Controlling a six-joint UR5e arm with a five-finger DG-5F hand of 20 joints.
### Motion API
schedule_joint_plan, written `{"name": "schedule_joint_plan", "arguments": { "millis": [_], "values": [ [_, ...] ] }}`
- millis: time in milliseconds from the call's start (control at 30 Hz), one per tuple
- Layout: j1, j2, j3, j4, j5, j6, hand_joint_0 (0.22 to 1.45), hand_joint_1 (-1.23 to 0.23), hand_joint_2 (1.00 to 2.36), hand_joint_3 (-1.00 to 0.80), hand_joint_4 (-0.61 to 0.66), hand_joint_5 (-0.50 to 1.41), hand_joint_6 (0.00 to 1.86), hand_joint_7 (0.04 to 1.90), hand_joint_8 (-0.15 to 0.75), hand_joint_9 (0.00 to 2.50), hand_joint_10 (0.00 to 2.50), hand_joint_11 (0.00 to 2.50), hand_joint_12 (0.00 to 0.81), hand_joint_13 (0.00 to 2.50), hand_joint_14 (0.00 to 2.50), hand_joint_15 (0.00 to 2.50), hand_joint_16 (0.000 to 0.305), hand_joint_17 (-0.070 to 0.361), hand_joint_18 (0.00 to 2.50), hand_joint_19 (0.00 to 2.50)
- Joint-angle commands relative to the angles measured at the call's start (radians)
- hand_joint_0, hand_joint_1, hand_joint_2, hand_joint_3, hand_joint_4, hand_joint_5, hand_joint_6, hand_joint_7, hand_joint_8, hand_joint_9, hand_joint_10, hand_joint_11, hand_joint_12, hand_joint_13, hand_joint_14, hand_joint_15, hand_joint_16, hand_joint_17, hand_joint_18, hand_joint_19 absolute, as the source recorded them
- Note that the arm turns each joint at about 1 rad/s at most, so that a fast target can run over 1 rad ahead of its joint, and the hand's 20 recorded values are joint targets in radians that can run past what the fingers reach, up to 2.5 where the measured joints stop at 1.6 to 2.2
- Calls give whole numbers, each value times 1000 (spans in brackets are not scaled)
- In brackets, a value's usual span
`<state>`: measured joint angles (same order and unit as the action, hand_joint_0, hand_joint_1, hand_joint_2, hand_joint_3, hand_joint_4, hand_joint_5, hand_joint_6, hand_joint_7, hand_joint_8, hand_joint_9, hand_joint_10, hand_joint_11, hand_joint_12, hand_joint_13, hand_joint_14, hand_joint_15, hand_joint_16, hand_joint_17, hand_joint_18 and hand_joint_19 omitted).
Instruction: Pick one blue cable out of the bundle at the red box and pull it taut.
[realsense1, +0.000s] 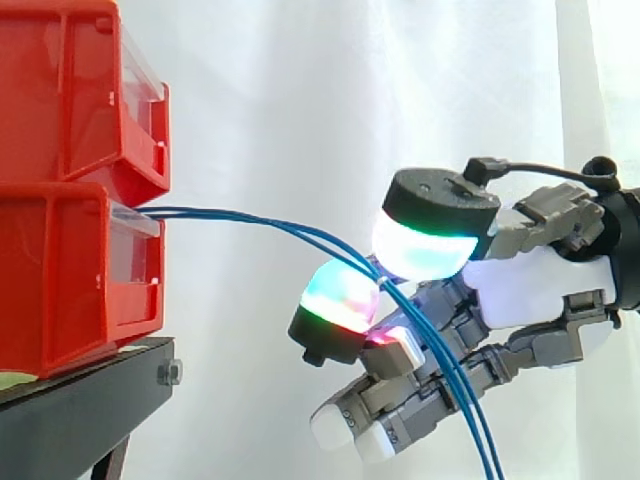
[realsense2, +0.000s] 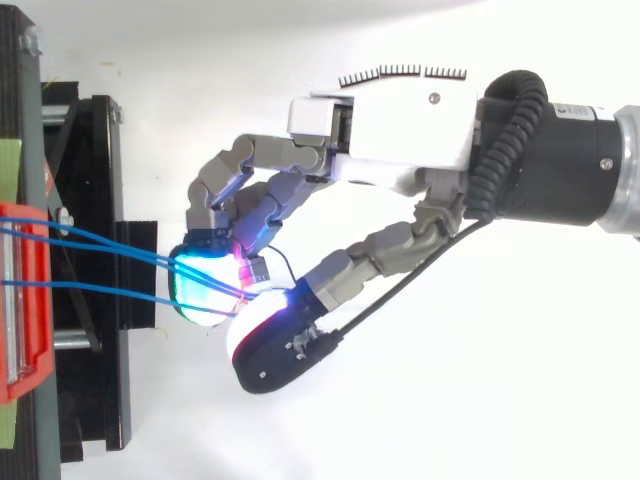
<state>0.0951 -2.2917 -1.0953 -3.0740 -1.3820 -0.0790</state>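
Pinched between two curled, glowing pads of the hand (realsense1: 520, 290): blue cables (realsense1: 250, 217). Strung from red box (realsense1: 70, 270) at left rightward into that pinch, then hanging below the palm.

Lab test rig, white curtain (realsense1: 300, 100), red bins (realsense1: 60, 220) on black stand (realsense1: 70, 410)

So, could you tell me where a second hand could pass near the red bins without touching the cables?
Free: the gap above the blue cables, between the red bins and the hand; also below the cables, between the black stand and the hand. Crowded: at the glowing fingertips, where the cables are pinched and trail downward.
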Motion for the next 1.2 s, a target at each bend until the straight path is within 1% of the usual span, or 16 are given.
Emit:
{"name": "schedule_joint_plan", "arguments": {
  "millis": [0,67,167,200,233,300,367,400,467,533,633,767,900,933,1100,1167],
  "values": [
    [0,0,0,0,0,1,493,-856,1000,-500,94,-245,942,844,298,869,6,1116,396,545,10,311,53,119,564,151],
    [0,0,0,0,1,1,470,-774,1000,-500,108,-241,940,833,313,885,5,1103,410,549,9,309,56,125,569,164],
    [0,0,0,0,0,1,492,-700,1000,-500,101,-237,935,845,317,895,5,1111,405,545,10,313,54,122,555,172],
    [0,0,0,1,0,1,508,-667,1000,-500,101,-237,933,850,313,896,9,1103,401,542,10,311,53,120,547,177],
    [0,0,0,1,0,1,553,-626,1000,-500,90,-236,929,875,299,891,9,1112,388,535,10,317,51,114,528,194],
    [0,0,0,1,0,1,588,-622,1000,-500,83,-236,928,886,296,895,10,1119,383,533,10,316,50,112,520,199],
    [0,0,0,0,1,1,616,-628,1001,-487,81,-235,927,894,296,896,9,1105,381,534,10,317,49,111,518,202],
    [0,0,0,0,0,1,634,-636,1004,-445,82,-234,929,882,299,898,9,1119,381,535,10,318,49,111,522,201],
    [0,0,-2,0,0,1,663,-679,1007,-420,79,-233,931,880,297,902,9,1119,380,540,12,310,49,110,531,193],
    [0,0,0,0,0,1,702,-767,1003,-457,67,-233,933,872,305,904,9,1117,378,554,10,310,49,110,541,175],
    [0,0,0,0,0,1,744,-848,1000,-500,80,-229,939,872,294,903,9,1112,373,568,10,301,48,108,563,140],
    [0,0,0,1,0,1,766,-878,1000,-500,79,-226,938,885,290,903,9,1120,372,577,10,299,48,107,581,130],
    [0,0,0,0,0,1,722,-921,1000,-500,76,-229,938,887,281,884,10,1111,369,573,10,299,47,107,584,128],
    [0,0,0,0,0,1,644,-943,1000,-500,84,-232,938,886,281,872,9,1114,370,567,10,304,48,107,577,136],
    [0,0,0,0,0,1,494,-964,1000,-500,120,-237,942,852,303,848,8,1089,395,559,10,308,53,119,592,152],
    [0,0,0,0,0,1,427,-930,1000,-500,144,-239,946,826,328,855,4,1097,421,546,10,317,58,131,618,150]
  ]
}}
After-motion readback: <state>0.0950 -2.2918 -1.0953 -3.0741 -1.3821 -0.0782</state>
